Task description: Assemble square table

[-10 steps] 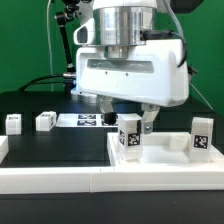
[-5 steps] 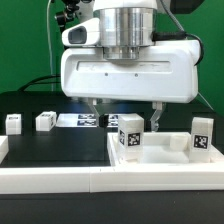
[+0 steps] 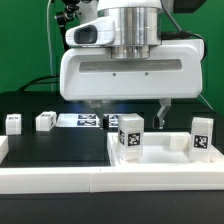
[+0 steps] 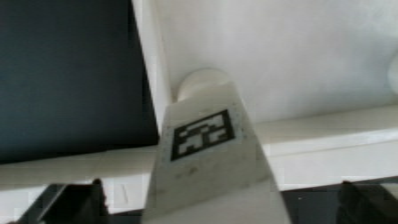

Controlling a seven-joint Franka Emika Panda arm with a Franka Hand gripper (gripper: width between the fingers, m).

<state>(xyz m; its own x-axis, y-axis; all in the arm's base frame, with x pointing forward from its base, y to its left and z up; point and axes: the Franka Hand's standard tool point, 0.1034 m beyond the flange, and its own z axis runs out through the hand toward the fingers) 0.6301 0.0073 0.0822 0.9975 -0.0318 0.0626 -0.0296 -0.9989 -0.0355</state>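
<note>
Two views, and they split the work. The exterior view gives me the layout. The gripper (image 3: 128, 108) hangs over the square table top (image 3: 160, 166), which lies on the black table (image 3: 60, 146) toward the exterior view's right, with a white rail (image 3: 50, 183) in front. That tray-like top carries two upright pieces: the corner leg (image 3: 129, 135) right under the gripper, and the right leg (image 3: 202, 136) near the picture's right edge. Off the tray, at the exterior view's left, the first loose leg (image 3: 13, 123) and the second loose leg (image 3: 45, 121) sit on the table, with the marker board (image 3: 85, 120) flat just beyond them.

The wrist view shows only the corner leg up close, standing on the white top beside the dark table. The fingertips (image 4: 68, 203) sit either side of it with gaps; the jaws are spread wide and grip nothing.

Each leg carries a black-and-white square tag. I can see the pattern but read no writing.
</note>
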